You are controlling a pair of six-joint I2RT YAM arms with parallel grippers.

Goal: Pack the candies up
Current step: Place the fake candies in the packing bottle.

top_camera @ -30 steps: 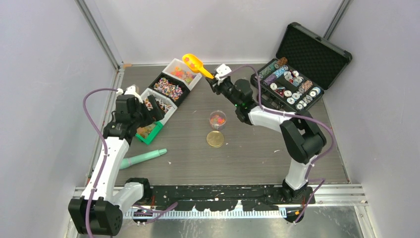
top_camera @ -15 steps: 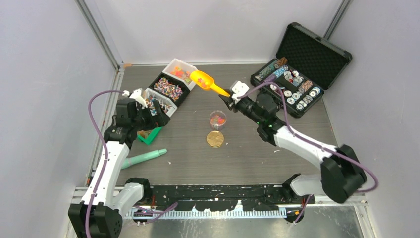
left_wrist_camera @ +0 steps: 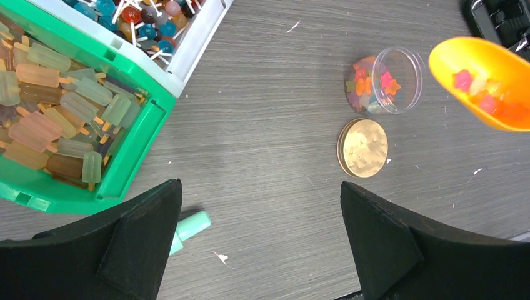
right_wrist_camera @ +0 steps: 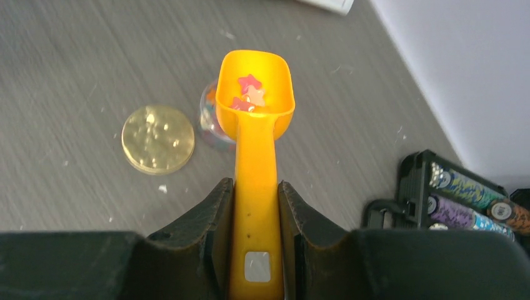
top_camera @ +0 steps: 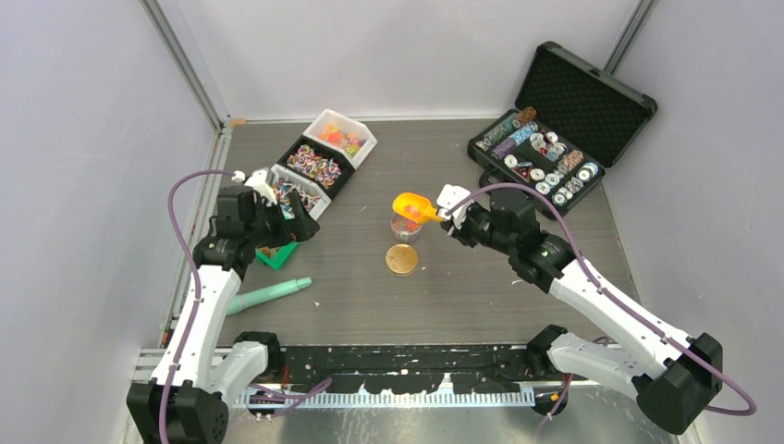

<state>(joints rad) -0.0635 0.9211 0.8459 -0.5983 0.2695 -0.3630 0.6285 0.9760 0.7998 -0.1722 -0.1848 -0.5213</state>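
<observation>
the right gripper [right_wrist_camera: 256, 187] is partly closed, its two black fingers [right_wrist_camera: 215, 219] pinched against either side of the handle of the orange scoop [right_wrist_camera: 256, 81], low in the middle of the right wrist view. the scoop's bowl points up the frame, roughly level, with a few star-shaped candies [right_wrist_camera: 249, 92], pink and pale, lying in it. the bowl hangs over the right rim of the small clear jar [right_wrist_camera: 211, 125], which stands on the table [right_wrist_camera: 75, 62] and has coloured candies at its bottom; whether scoop and jar touch i cannot tell. left of the jar and slightly lower in that view lies a flat gold disc [right_wrist_camera: 157, 139], near the jar but apart from it.

the left gripper [left_wrist_camera: 262, 237] is spread wide with nothing between its fingers, hovering over bare table at the bottom of the left wrist view. at the upper left of that view a green bin [left_wrist_camera: 134, 147] holds popsicle-shaped candies, and it touches a white bin [left_wrist_camera: 203, 28] of lollipop-shaped ones. the tip of a mint-green pen [left_wrist_camera: 190, 226] shows beside the finger at lower left. at the upper right of the top view an open black case [top_camera: 592, 97] holds poker chips [top_camera: 541, 171].
</observation>
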